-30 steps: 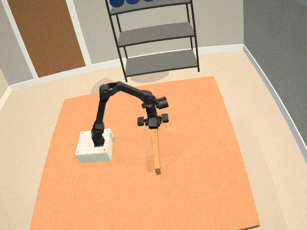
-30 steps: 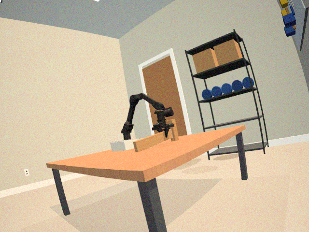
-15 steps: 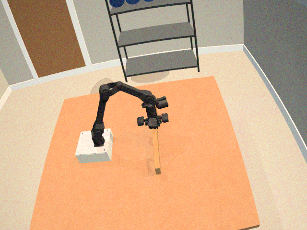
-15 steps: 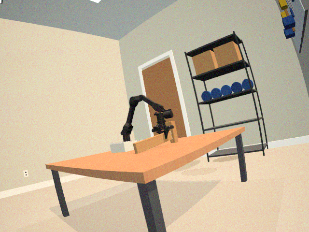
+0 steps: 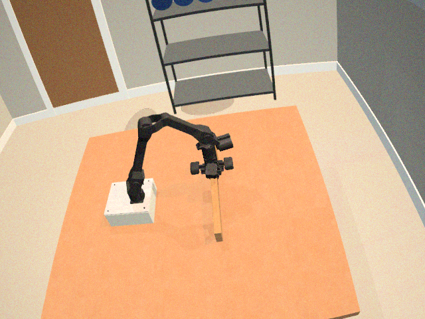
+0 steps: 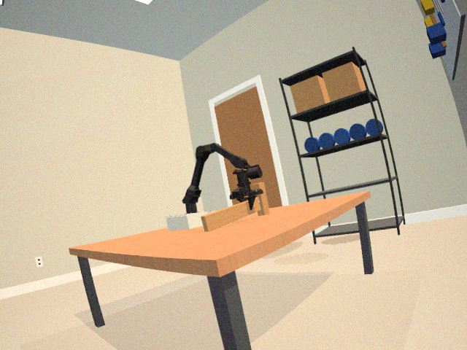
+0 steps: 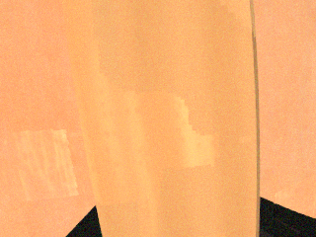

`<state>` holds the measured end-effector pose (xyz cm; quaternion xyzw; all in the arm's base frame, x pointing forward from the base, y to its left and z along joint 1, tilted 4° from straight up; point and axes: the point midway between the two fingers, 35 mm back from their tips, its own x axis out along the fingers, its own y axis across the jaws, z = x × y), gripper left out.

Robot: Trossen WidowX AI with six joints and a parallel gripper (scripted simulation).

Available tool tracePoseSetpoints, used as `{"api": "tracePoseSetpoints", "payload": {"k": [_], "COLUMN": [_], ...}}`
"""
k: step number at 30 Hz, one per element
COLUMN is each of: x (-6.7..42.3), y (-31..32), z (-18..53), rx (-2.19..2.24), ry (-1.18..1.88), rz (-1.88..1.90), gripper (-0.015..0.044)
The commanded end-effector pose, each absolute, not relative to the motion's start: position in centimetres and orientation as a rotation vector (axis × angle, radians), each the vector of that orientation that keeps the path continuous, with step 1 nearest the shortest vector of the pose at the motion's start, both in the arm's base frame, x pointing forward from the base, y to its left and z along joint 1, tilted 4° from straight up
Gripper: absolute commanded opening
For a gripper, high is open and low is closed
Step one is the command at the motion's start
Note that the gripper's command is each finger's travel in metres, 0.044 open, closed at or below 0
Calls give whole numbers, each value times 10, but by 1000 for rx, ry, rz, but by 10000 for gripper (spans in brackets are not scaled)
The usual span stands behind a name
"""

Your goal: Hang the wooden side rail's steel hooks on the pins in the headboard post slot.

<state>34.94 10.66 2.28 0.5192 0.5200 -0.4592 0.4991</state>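
The wooden side rail [image 5: 216, 209] [image 6: 226, 217] [image 7: 172, 125] stands on edge on the orange table [image 5: 281, 206] [image 6: 226, 249]. Its far end rests on the table and its other end is lifted a little at the headboard post [image 6: 265, 205]. My gripper [image 5: 212, 175] [image 6: 250, 205] points down and is shut on the rail's top edge close to the post. In the top view the gripper hides the post. The steel hooks, the slot and the pins are hidden in all views. The wrist view shows only the rail, the table and my gripper's fingers.
The arm's white base block [image 5: 128, 209] [image 6: 181, 222] stands to the left of the rail. A black shelf rack [image 5: 219, 51] [image 6: 339, 150] stands on the floor behind the table. The table's edges are far from the rail.
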Motion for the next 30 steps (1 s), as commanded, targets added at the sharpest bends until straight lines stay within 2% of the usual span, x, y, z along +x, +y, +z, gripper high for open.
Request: {"api": "tracePoseSetpoints", "payload": {"k": [1,30], "x": [351,350], "y": [108,111], "z": [24,26], "rx": [1264,1264], "ry": [1255,1255], "rz": [-1107,-1107], "gripper": [0,0]}}
